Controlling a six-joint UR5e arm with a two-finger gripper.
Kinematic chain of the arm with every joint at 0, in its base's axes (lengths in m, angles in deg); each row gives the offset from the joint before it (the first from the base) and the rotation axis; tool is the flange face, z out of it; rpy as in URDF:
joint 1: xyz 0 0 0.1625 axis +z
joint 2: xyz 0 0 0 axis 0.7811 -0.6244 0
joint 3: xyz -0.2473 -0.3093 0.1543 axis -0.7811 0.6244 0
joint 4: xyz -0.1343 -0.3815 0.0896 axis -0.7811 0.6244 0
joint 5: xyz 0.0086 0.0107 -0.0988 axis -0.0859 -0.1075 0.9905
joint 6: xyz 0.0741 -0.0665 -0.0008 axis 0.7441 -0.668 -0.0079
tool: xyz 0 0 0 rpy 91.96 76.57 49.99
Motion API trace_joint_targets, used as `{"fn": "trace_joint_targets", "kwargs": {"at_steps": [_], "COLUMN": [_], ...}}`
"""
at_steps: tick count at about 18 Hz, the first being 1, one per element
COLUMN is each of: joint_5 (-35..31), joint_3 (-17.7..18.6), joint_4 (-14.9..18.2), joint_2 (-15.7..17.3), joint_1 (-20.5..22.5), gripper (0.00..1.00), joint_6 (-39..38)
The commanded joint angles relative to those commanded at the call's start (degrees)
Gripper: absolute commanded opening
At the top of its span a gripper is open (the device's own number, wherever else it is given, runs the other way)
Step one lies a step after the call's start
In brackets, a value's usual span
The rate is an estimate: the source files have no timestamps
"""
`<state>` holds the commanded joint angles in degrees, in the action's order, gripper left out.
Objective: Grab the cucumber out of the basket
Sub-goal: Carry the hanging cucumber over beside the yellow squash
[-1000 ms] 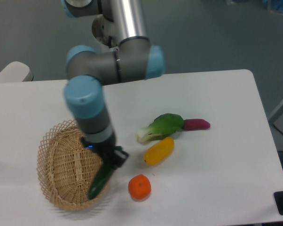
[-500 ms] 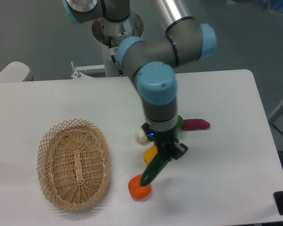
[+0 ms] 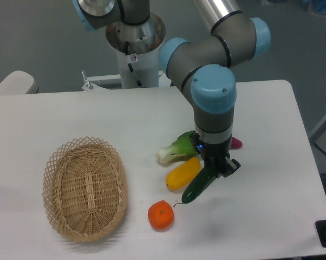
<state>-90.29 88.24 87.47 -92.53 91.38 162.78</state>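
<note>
Item: cucumber [image 3: 198, 186], dark green, slim, held at its upper end by the gripper [image 3: 220, 168], whose jaws pinch it; the fingers themselves are mostly hidden behind the wrist housing and the cucumber. Long axis runs on a slant, upper end at the gripper, lower end down and to the left, its tip well above the table [image 3: 260, 216] with a faint shadow under it; the tip does not touch the surface. Position relative to the basket [image 3: 84, 189]: well apart to the right, outside it entirely, past the orange [image 3: 161, 214]. The cucumber hangs directly below the tool, so the relation that matters is already closed: thing and gripper are joined, and any further move carries both together. Judged state of task: the lift out of the basket appears done. Container: basket, oval wicker, lying on the table at the left; nothing is visible inside it. Other stock, all to the right of the basket: a yellow vegetable [image 3: 183, 173] just beside the cucumber's left flank, bok choy [image 3: 177, 147] above that, and a purple vegetable [image 3: 236, 143] largely hidden behind the arm. Risk, as a judgement: small, the slanted tip is high enough to pass over the yellow vegetable and orange if swung back toward the basket.
</note>
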Motion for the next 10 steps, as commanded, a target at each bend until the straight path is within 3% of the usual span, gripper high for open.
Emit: {"fn": "trace_joint_targets", "kwargs": {"at_steps": [10], "joint_5": [0.0], "joint_3": [0.2], "joint_4": [0.0], "joint_2": [-0.1], "joint_1": [0.0], "gripper": [0.32], "joint_6": [0.9]}}
